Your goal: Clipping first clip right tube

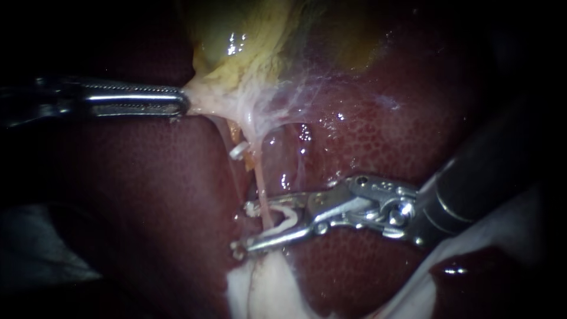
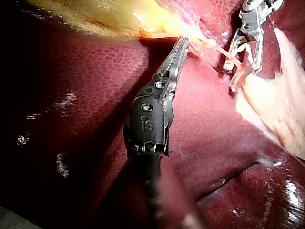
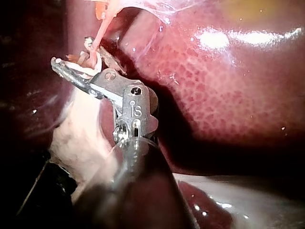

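The left instrument (image 1: 183, 101), jaws clamped on the gallbladder (image 1: 236, 53), holds the right tube (image 1: 258, 177) taut so the right instrument (image 1: 244, 227), jaws gripping an unclosed clip (image 1: 288, 218), can straddle it.

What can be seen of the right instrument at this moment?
The right instrument comes in from the right: a dark shaft, a shiny metal wrist and two slim metal jaws. The jaws stand apart, carrying a white clip seated between them, and straddle the thin pink tube low over the dark red liver.
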`<action>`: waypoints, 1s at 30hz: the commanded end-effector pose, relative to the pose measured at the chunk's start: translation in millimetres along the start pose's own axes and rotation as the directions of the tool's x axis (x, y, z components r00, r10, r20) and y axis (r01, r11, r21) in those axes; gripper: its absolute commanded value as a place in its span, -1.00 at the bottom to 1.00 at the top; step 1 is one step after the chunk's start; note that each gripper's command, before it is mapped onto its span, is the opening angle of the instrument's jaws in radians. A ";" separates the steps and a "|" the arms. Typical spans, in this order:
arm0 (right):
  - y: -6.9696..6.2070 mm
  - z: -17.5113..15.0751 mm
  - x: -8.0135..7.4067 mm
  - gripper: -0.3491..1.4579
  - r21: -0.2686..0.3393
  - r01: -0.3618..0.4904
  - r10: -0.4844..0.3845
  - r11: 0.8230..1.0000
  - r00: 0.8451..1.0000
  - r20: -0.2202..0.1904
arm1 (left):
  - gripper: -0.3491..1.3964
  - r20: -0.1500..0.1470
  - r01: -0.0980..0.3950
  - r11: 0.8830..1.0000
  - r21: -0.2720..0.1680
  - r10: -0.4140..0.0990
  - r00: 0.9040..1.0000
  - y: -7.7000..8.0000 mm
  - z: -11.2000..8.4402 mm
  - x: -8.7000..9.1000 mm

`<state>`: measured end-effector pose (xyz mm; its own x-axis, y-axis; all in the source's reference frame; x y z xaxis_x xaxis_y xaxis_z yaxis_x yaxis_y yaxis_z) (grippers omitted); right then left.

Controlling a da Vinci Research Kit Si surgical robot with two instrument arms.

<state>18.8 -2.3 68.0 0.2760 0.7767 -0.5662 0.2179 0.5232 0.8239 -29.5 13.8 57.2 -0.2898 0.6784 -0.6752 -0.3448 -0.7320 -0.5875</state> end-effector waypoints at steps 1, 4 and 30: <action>-0.5 0.1 0.3 -0.07 0.020 -0.007 0.007 1.000 1.000 -0.009 | -1.00 0.000 0.000 1.000 0.001 0.000 1.000 -0.1 0.0 0.0; -1.4 0.2 0.9 -0.10 0.059 -0.010 0.010 0.998 1.000 -0.014 | -1.00 0.000 0.000 1.000 0.001 0.000 1.000 -0.1 0.0 -0.1; -2.7 -1.5 1.1 -1.00 0.086 -0.124 0.124 0.989 0.992 0.005 | -1.00 0.000 0.000 1.000 0.004 0.000 1.000 -0.2 0.0 -0.1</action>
<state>17.1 -2.4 65.1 0.3039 0.8350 -0.4586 0.2609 0.3900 0.8830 -29.4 13.9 57.4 -0.2897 0.6784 -0.6752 -0.3483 -0.7318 -0.5858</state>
